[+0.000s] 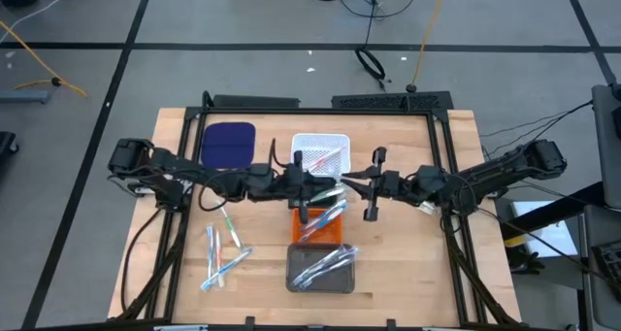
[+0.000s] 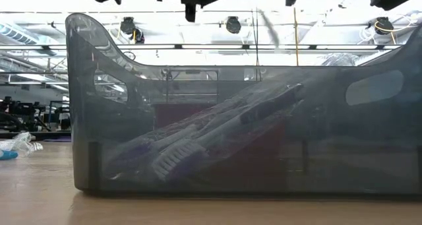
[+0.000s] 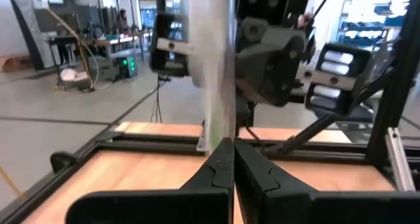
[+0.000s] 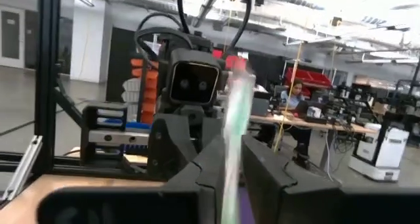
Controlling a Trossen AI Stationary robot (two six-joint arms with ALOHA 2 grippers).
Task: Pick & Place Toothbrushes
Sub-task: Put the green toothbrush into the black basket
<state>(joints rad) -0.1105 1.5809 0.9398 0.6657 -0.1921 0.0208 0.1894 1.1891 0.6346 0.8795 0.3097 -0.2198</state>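
Both arms meet over the orange tray (image 1: 301,236) in the middle of the table. A pale green and clear toothbrush (image 1: 331,194) is upright between my left gripper (image 1: 312,190) and my right gripper (image 1: 347,186), and only the right one holds it. Red toothbrushes lie in the white tray (image 1: 303,143). Blue and clear ones lean in the orange tray. Clear ones (image 2: 217,136) lie slanted in the grey tray (image 1: 296,282). Several loose toothbrushes (image 1: 221,253) lie flat on the wood at the near left. My left gripper (image 3: 233,159) is shut and empty, with the toothbrush (image 3: 215,129) just beyond its fingertips. The toothbrush runs up and down in front of the fingers and is lifted clear above the orange tray. My right gripper (image 4: 231,178) pinches the toothbrush (image 4: 234,122) between its two fingers. The green stick passes through the gap and reaches on down below the grippers. It is clear of the table.
A dark blue rounded pad (image 1: 228,144) lies at the far left of the table. The white, orange and grey trays stand in a line from far to near. A black frame (image 1: 320,103) borders the table. The grey tray (image 2: 237,119) fills the low view.
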